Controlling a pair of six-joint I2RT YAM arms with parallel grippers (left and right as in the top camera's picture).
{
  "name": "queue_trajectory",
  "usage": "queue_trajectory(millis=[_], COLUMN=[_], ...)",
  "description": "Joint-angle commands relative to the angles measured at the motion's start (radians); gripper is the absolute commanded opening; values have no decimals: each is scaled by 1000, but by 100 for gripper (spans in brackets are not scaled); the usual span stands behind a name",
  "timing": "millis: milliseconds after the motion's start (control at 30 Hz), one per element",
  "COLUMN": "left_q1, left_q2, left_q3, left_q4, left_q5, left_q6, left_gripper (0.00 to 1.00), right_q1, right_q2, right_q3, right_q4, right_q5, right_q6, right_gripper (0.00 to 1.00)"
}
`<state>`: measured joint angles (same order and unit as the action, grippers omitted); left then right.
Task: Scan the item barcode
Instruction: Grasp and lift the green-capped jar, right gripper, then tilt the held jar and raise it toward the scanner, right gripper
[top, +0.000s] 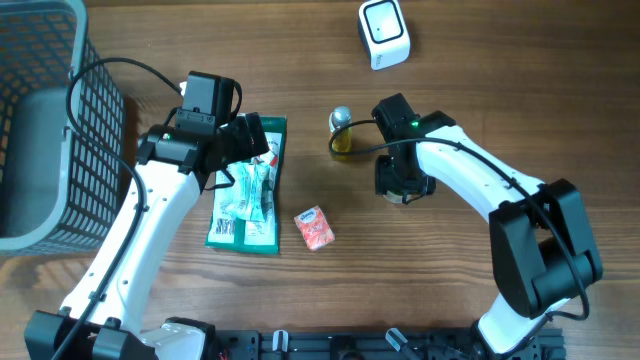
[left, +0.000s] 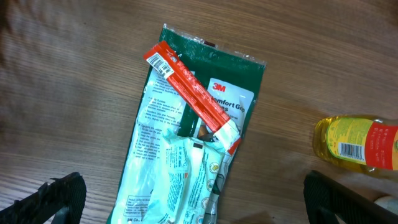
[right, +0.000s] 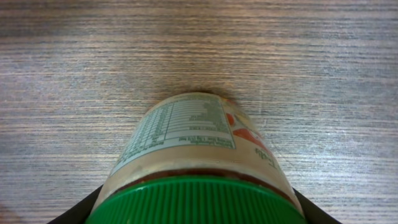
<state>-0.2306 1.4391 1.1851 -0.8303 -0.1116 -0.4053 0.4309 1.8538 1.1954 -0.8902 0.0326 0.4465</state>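
- grasp step: right gripper (right: 199, 214) straddled the green-lidded jar (right: 186, 134); whether it gripped, i could not tell
- left gripper (left: 199, 199) hung released
- next seemingly needed label toward scanner (top: 384, 33)

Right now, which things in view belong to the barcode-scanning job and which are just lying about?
Job: green-lidded labelled jar at the right gripper; white boxy scanner.
Lying about: green glove pack with a pale tissue pack and a red packet on top; yellow bottle with silver cap; small orange packet; grey wire basket.

Mock shop checkout on a wooden table (top: 500, 90): wire basket (top: 95, 130), barcode scanner (top: 384, 33), packaged goods (top: 245, 205).
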Motion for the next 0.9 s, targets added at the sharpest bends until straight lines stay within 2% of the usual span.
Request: queue_trajectory(millis=[0, 67, 100, 167, 200, 333, 367, 433, 633, 867], left_q1=[4, 4, 4, 4, 4, 4, 4, 4, 4, 4], left_q2=[-3, -3, -3, -3, -3, -3, -3, -3, -3, -3], left_q3=[14, 14, 14, 14, 14, 14, 14, 14, 14, 14], left_q4=[3, 3, 3, 3, 3, 3, 3, 3, 3, 3], left_q5=[-13, -13, -13, -13, -13, -13, -13, -13, -13, -13], left_q6=[8, 8, 8, 8, 8, 8, 8, 8, 8, 8], left_gripper=[100, 100, 100, 100, 100, 100, 100, 100, 100, 100], right_q1=[0, 0, 0, 1, 1, 1, 1, 1, 1, 1], right_q2=[0, -56, -87, -135, -143, -143, -143, -143, -143, -143], right_q3=[16, 55, 65, 66, 66, 66, 66, 66, 66, 66], right_q4=[-32, -103, -123, -127, -145, -286, -300, -333, -334, -334], right_q5=[-17, -76, -142, -369, -472, -843, -883, -967, -977, -1036], right_q6=[1, 1, 2, 1, 1, 21, 51, 174, 291, 315], right_gripper=[53, 50, 44, 20, 15, 15, 15, 4, 4, 4])
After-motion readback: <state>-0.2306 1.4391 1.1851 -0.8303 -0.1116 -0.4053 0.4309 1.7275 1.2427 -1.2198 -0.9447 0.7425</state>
